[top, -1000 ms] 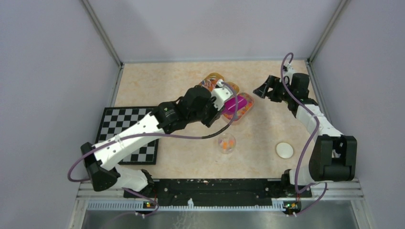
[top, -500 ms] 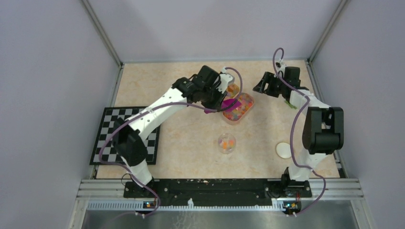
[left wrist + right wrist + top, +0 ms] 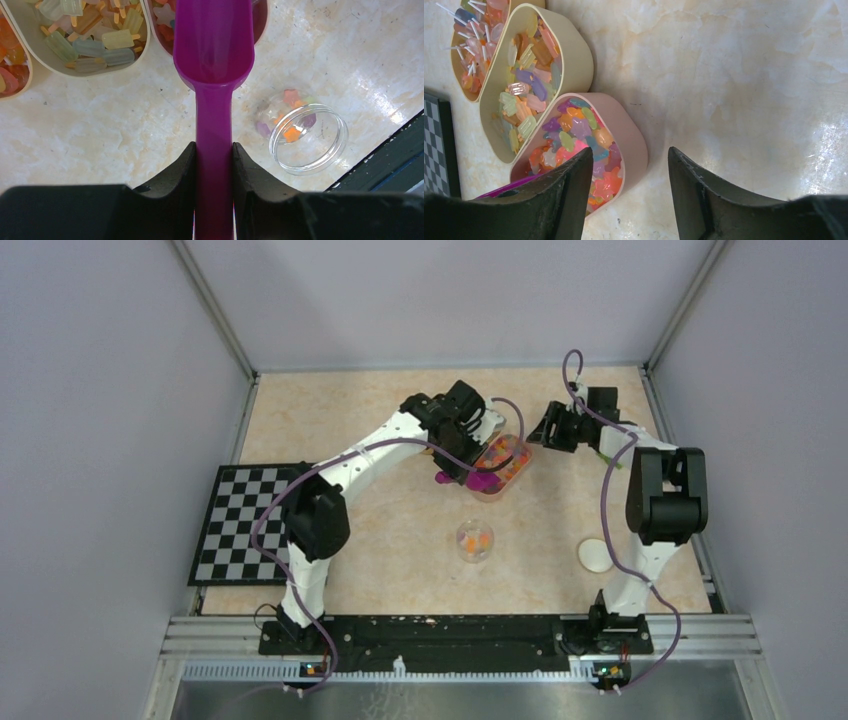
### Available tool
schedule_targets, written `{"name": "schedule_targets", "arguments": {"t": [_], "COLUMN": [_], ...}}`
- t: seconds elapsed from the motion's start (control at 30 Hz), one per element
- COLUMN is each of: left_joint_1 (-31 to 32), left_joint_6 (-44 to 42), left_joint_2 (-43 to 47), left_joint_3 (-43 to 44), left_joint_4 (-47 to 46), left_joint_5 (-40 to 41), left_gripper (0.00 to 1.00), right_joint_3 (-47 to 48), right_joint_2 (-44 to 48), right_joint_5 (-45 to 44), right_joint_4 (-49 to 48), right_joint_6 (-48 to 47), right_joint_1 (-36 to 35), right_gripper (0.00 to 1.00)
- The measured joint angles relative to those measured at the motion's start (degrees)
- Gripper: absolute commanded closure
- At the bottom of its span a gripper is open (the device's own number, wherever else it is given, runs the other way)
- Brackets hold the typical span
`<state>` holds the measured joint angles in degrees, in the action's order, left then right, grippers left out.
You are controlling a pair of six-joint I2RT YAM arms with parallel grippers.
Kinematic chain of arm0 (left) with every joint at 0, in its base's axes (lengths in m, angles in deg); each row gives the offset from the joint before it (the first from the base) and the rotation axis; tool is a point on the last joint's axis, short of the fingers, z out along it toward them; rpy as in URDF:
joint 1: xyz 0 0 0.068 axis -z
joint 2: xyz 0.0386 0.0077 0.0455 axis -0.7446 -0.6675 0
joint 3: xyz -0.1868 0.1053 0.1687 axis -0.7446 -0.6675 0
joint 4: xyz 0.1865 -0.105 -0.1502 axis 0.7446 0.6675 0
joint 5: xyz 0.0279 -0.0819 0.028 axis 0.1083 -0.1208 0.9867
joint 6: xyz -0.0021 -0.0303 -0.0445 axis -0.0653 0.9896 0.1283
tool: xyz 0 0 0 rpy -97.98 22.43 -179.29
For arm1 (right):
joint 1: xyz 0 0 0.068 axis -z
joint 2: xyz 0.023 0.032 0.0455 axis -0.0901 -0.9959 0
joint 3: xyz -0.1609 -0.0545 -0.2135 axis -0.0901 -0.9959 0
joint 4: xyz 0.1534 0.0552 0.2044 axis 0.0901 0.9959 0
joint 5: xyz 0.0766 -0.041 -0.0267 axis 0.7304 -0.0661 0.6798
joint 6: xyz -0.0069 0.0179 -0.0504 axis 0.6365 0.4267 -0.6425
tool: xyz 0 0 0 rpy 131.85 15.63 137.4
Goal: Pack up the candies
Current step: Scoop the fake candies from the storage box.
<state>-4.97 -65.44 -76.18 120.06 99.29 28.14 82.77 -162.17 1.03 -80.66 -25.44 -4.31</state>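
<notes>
My left gripper (image 3: pixel 213 160) is shut on the handle of a purple scoop (image 3: pixel 214 60). The scoop's bowl reaches over the edge of a tray of candies (image 3: pixel 505 462). In the right wrist view the candies (image 3: pixel 579 135) fill a pink tray, with two cream trays (image 3: pixel 524 85) of other sweets beside it. A clear round jar (image 3: pixel 307 137) stands on the table with a few candies (image 3: pixel 291 131) inside; it also shows in the top view (image 3: pixel 474 540). My right gripper (image 3: pixel 630 160) is open and empty, just right of the pink tray.
A white round disc (image 3: pixel 596 555) lies on the table at the right front. A black and white checkerboard (image 3: pixel 245 523) lies at the left. Grey walls enclose the table on three sides. A metal rail (image 3: pixel 450 635) runs along the near edge.
</notes>
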Motion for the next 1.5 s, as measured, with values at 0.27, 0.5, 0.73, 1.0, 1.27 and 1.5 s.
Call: {"name": "schedule_targets", "arguments": {"t": [0.27, 0.5, 0.73, 1.0, 1.27, 1.5], "left_joint_1": [-0.4, -0.5, -0.7, -0.8, -0.8, -0.8], "left_joint_6": [-0.8, -1.0, -1.0, -0.7, -0.6, -0.6], "left_joint_2": [-1.2, -2.6, -3.8, -3.8, -3.8, -3.8], "left_joint_3": [0.6, 1.3, 2.0, -0.6, -4.5, -7.2], "left_joint_4": [-0.9, -2.4, -4.1, -9.7, -14.9, -18.1], "left_joint_5": [-0.2, -1.6, -1.8, -2.4, -2.6, -2.4], "left_gripper": [1.00, 1.00, 1.00, 1.00, 1.00, 1.00], "right_joint_3": [1.8, 2.2, 2.2, 2.1, 0.5, -0.5], "right_joint_2": [-1.3, -3.1, -3.8, -3.9, -3.9, -3.9], "right_joint_5": [0.6, 1.1, 1.2, 1.3, 2.6, 2.8], "right_joint_4": [-0.3, 0.0, 0.0, -0.5, -3.7, -5.9], "right_joint_6": [-0.3, -0.5, -0.8, -0.9, 0.3, 1.3], "right_joint_1": [-0.1, -1.0, -2.6, -2.6, -2.6, -2.4], "right_gripper": [0.54, 0.56, 0.60, 0.62, 0.66, 0.68]}}
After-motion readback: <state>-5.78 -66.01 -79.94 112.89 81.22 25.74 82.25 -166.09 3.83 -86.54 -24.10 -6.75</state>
